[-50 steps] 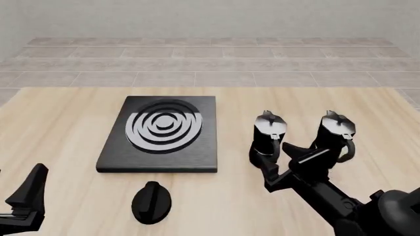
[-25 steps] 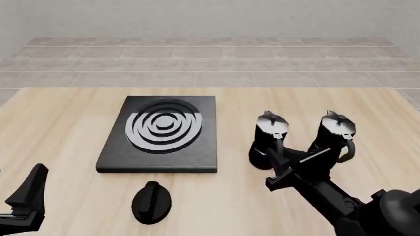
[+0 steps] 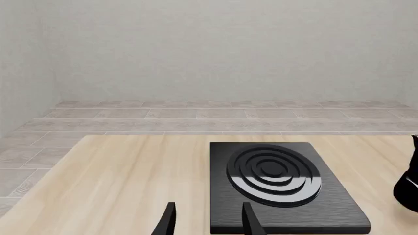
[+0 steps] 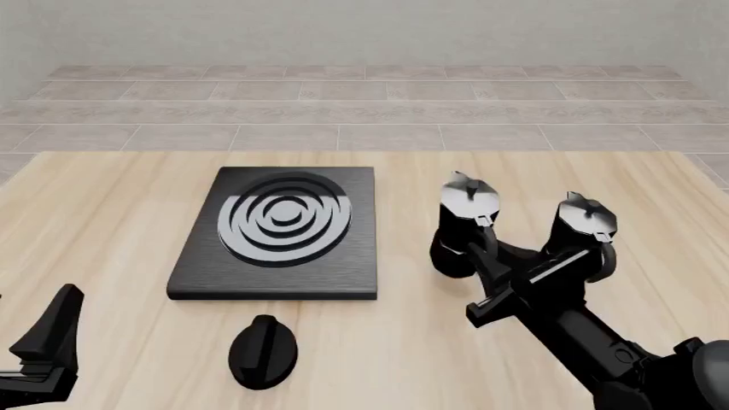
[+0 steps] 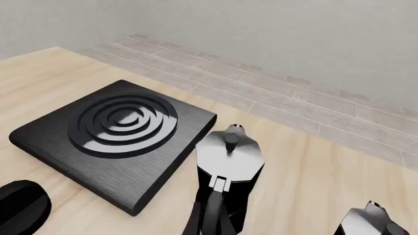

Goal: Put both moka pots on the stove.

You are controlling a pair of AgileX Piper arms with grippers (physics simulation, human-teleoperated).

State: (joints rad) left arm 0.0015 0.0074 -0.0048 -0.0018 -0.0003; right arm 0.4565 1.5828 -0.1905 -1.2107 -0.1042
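The stove [image 4: 285,226] lies left of the table's middle with nothing on it; it also shows in the left wrist view [image 3: 274,181] and the right wrist view [image 5: 117,127]. Two moka pots stand to its right. My right gripper [image 4: 484,252] is shut on the curved handle of the nearer-to-stove moka pot [image 4: 465,226], seen close in the right wrist view [image 5: 228,159] with the fingers [image 5: 196,223] around the handle. The second moka pot [image 4: 583,231] stands just right of it. My left gripper [image 3: 207,224] is open and empty near the front left table edge.
A small black oval knob [image 4: 262,350] lies on the table in front of the stove. A tiled floor and a grey wall lie beyond the table's far edge.
My right gripper has closed in on the left pot's handle. That pot now sits slightly higher in the front view. The left arm has not moved.
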